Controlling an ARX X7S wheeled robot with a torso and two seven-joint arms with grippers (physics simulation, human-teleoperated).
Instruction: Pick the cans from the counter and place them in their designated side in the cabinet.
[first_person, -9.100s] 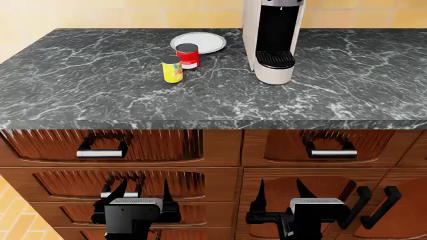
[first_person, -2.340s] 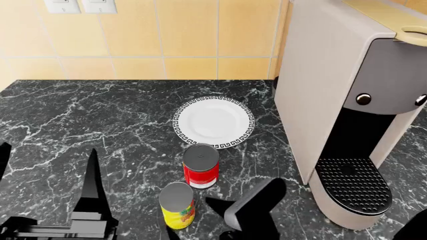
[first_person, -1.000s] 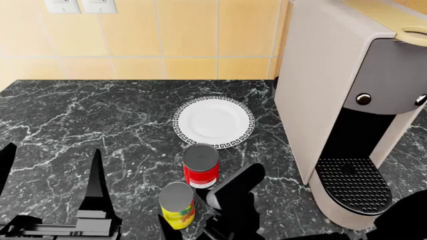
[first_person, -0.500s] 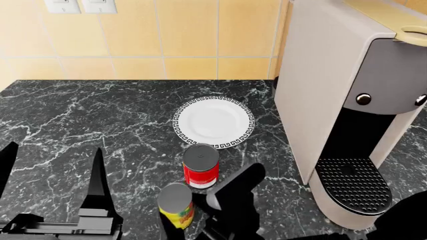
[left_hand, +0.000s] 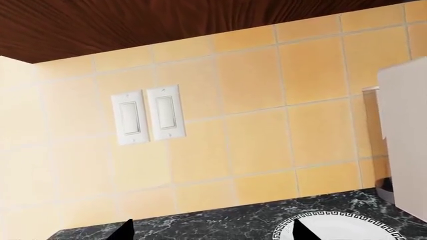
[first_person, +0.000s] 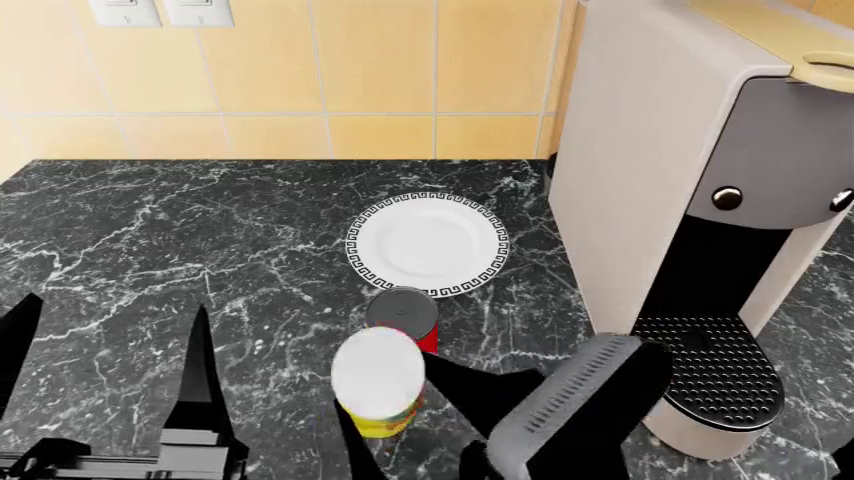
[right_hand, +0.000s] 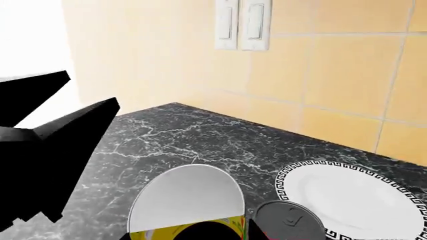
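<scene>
The yellow-label can (first_person: 380, 385) is off the black counter (first_person: 160, 250), raised toward the head camera. My right gripper (first_person: 400, 418) is shut on it, with a black finger on each side. In the right wrist view its pale top (right_hand: 187, 202) fills the lower middle, just above the gripper (right_hand: 217, 234). The red can (first_person: 407, 318) stands on the counter right behind it, partly hidden; its grey top (right_hand: 287, 220) also shows in the right wrist view. My left gripper (first_person: 107, 350) is open and empty, left of both cans; it is also open in its own view (left_hand: 212, 232).
A white plate (first_person: 427, 243) with a black patterned rim lies behind the red can. A tall coffee machine (first_person: 694, 200) stands close on the right. A tiled wall with light switches (left_hand: 147, 115) backs the counter.
My right gripper has lifted the yellow can off the counter, up toward the camera, and its wrist has swung right. The red can and left gripper stay put.
</scene>
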